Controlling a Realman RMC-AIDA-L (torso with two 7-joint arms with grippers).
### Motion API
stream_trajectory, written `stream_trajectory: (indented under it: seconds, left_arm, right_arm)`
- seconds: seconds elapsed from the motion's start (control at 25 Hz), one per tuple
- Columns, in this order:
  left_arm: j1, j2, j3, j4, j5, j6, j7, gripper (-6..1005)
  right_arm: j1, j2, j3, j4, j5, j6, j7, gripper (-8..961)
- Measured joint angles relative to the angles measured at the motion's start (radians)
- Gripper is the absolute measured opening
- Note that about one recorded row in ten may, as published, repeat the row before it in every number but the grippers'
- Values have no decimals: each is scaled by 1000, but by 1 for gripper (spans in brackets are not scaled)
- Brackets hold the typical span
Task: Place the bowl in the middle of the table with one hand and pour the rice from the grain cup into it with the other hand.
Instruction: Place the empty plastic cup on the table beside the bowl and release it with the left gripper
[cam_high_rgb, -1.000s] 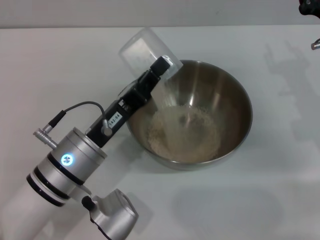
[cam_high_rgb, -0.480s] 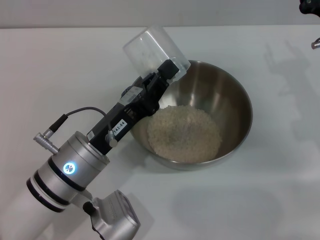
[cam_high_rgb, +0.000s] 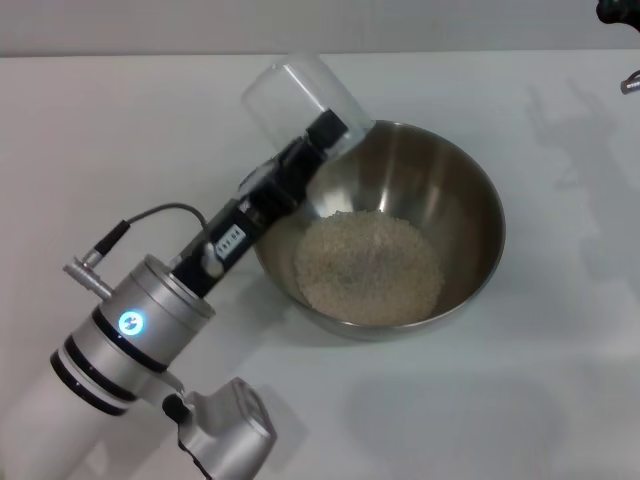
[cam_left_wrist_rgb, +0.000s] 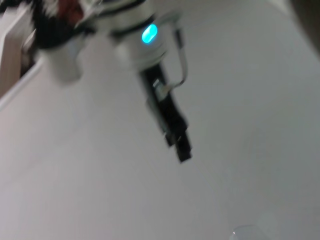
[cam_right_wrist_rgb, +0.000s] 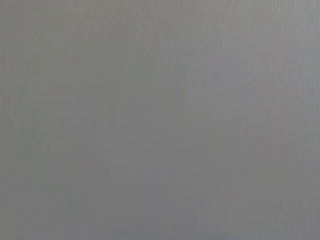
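Note:
The steel bowl (cam_high_rgb: 455, 195) stands on the white table (cam_high_rgb: 120, 130) near its middle, with a pale heap of rice (cam_high_rgb: 368, 265) in its bottom. My left gripper (cam_high_rgb: 325, 135) is shut on the clear grain cup (cam_high_rgb: 298, 95) and holds it tipped over, mouth down, above the bowl's far left rim. The cup looks empty and no grains are falling. My right arm (cam_high_rgb: 615, 12) shows only at the far right corner, away from the bowl. The left wrist view shows a farther arm with a blue light and a black gripper (cam_left_wrist_rgb: 181, 149) over the white table.
White tabletop lies open on all sides of the bowl. The right wrist view shows only plain grey.
One second ago rice was streaming from the cup into the bowl. The stream has stopped, the heap has settled, and the cup has shifted slightly left.

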Motion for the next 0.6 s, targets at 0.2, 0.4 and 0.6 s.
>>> stream_trajectory:
  seconds: [0.2, 0.4, 0.6]
  left_arm:
    - [26, 0, -76, -51, -56, 11, -383, 17]
    - [34, 0, -128, -30, -243, -9, -1075, 17]
    - [29, 1, -134, 19, -428, -135, -1582, 17]
  right_arm:
    - [1, 0, 0, 0, 0, 0, 0, 512]
    - [-5, 0, 0, 1, 0, 0, 0, 512]
    - [-12, 2, 0, 1, 0, -3, 0, 512]
